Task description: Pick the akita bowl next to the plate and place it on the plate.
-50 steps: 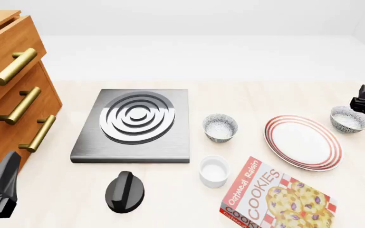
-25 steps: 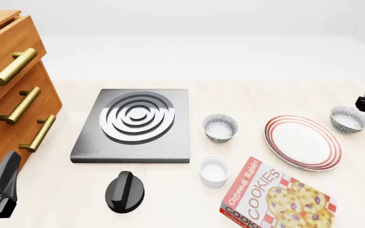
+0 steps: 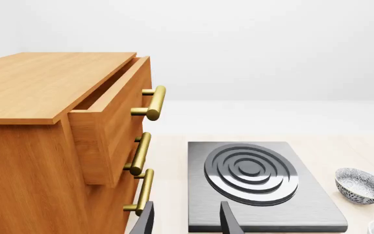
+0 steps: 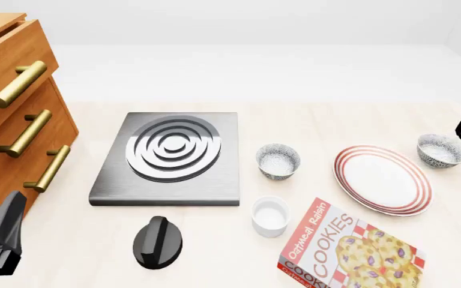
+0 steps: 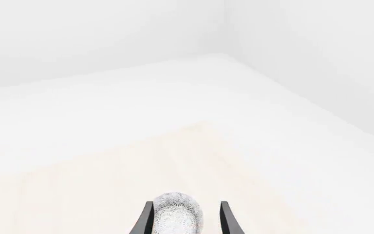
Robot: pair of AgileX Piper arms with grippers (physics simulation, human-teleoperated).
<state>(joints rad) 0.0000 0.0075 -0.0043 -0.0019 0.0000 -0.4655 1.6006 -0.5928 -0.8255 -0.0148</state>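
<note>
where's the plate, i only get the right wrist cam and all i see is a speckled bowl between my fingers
Observer: In the front view, the plate lies just left of that akita bowl, with a small gap between them.
Operator: any other bowl like it around
Observer: Yes, a second speckled bowl stands further off on the plate's other side, towards the grey slab.
Operator: is the left arm in the way
Observer: No, the left gripper is open at the near left, by the wooden drawers.
</note>
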